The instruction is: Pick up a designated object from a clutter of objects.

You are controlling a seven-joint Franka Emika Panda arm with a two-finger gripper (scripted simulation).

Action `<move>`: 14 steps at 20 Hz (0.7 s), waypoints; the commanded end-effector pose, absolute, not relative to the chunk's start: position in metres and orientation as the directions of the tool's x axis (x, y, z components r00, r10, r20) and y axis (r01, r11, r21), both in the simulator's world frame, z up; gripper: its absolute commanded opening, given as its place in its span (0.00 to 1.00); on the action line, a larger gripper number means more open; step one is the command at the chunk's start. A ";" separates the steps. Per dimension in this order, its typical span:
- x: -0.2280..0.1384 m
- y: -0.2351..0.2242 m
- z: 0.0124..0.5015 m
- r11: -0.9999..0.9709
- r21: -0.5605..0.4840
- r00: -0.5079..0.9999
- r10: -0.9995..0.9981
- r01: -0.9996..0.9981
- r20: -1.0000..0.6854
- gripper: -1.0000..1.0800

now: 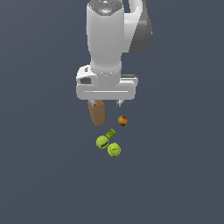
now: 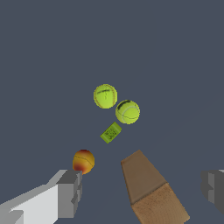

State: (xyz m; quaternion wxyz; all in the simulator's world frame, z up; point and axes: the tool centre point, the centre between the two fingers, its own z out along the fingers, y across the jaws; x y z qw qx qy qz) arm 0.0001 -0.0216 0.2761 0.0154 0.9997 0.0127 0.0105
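Note:
The red-orange and yellow fruit [image 1: 123,120] lies on the dark floor, also in the wrist view [image 2: 83,161], just beyond one fingertip [image 2: 70,192]. My gripper [image 1: 106,104] is open and empty and hovers above the clutter. In the wrist view the gripper [image 2: 142,188] has the tall brown box [image 2: 151,186] between its spread fingers. The box [image 1: 97,113] stands to the exterior view's left of the fruit. Two yellow-green balls [image 1: 102,141] [image 1: 114,149] and a tiny green block [image 1: 110,133] lie nearer the exterior camera.
In the wrist view the balls [image 2: 105,96] [image 2: 127,112] touch or nearly touch each other, with the green block [image 2: 111,132] between them and the fruit. The floor around is plain dark grey.

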 end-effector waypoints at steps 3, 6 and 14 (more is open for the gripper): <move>-0.005 -0.007 0.245 -0.999 0.028 0.999 0.033 0.033 0.018 0.96; -0.012 0.005 0.219 -0.999 0.025 0.999 0.039 0.038 0.015 0.96; -0.044 0.039 0.145 -0.998 0.014 0.998 0.055 0.055 0.008 0.96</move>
